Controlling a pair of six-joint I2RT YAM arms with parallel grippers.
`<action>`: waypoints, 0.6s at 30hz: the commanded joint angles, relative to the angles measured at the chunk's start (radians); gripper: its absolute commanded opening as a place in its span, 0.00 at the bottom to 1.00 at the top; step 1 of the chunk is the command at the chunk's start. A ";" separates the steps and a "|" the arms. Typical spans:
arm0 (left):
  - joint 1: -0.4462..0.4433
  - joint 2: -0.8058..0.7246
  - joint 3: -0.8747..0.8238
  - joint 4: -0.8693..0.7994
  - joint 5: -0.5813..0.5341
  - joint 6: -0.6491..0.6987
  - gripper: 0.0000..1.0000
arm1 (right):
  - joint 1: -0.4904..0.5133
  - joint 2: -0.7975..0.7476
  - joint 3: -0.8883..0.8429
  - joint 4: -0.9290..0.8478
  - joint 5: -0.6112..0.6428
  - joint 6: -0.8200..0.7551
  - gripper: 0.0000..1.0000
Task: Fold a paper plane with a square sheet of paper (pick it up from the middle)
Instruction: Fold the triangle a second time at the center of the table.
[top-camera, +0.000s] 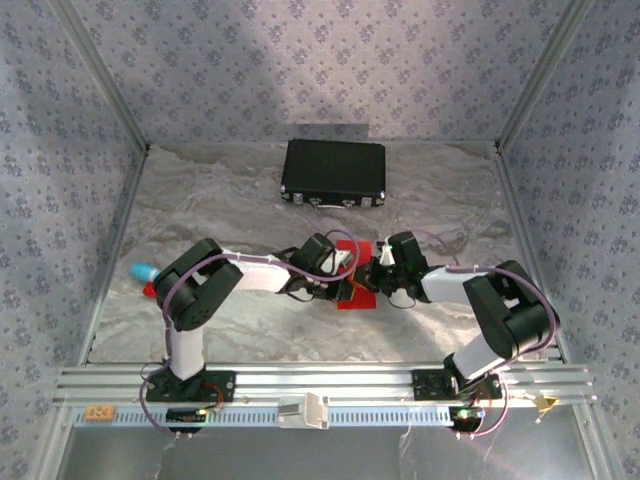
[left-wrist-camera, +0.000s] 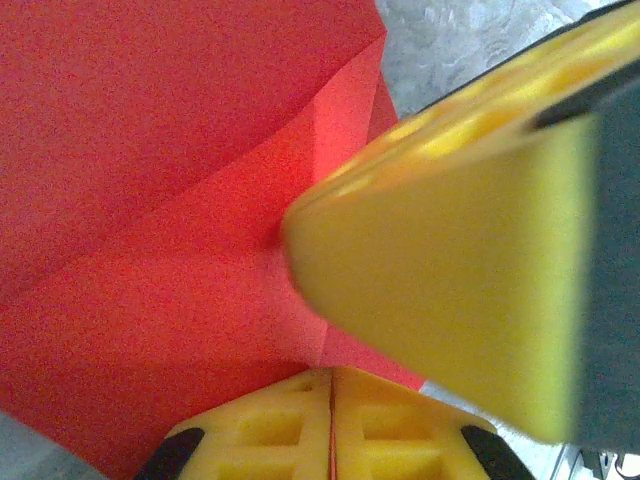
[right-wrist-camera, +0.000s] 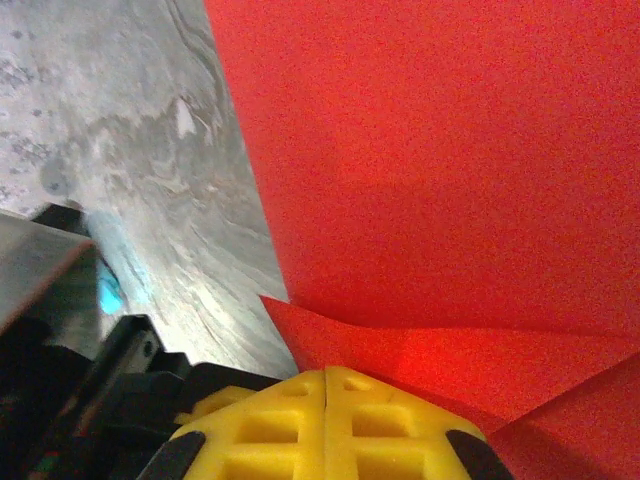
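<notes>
Yellow fingertips of my left gripper (left-wrist-camera: 331, 378) sat at the bottom of the left wrist view, pressed flat together with no gap along their seam: clenched. The red sheet of paper (left-wrist-camera: 150, 200) ran right up to those tips; whether an edge was nipped between them I could not tell. Sheet not flat: one crease ran from its upper corner down toward the middle, and a lighter flap lay over the layer beneath.

My right gripper (left-wrist-camera: 300, 240) came in from the right of that same view as one yellow wedge, its two fingers closed on each other, blunt tip touching the paper on the crease. From the right wrist camera those fingers showed the same shut seam. A folded, pointed flap of the red paper lay just ahead of them, over a broad red layer. The grey marbled table (right-wrist-camera: 150, 150) showed to the left of the sheet.

From above, both grippers met nose to nose near the middle of the table, the paper under them and showing on their near and far sides — only its middle hidden by the grippers. Farther back lay a black rectangular case (top-camera: 333, 172), well apart from the paper. By the left edge, beside my left arm's elbow, rested a small turquoise object (top-camera: 141, 270).
</notes>
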 joint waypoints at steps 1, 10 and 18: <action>0.002 -0.005 0.001 0.012 0.018 -0.014 0.12 | -0.009 0.045 -0.001 -0.022 0.037 -0.003 0.00; 0.000 -0.088 -0.018 0.005 -0.011 0.006 0.18 | -0.031 0.053 0.004 -0.012 0.020 -0.006 0.00; 0.003 -0.011 0.013 -0.104 -0.037 0.024 0.06 | -0.031 0.058 0.001 0.011 0.003 0.004 0.00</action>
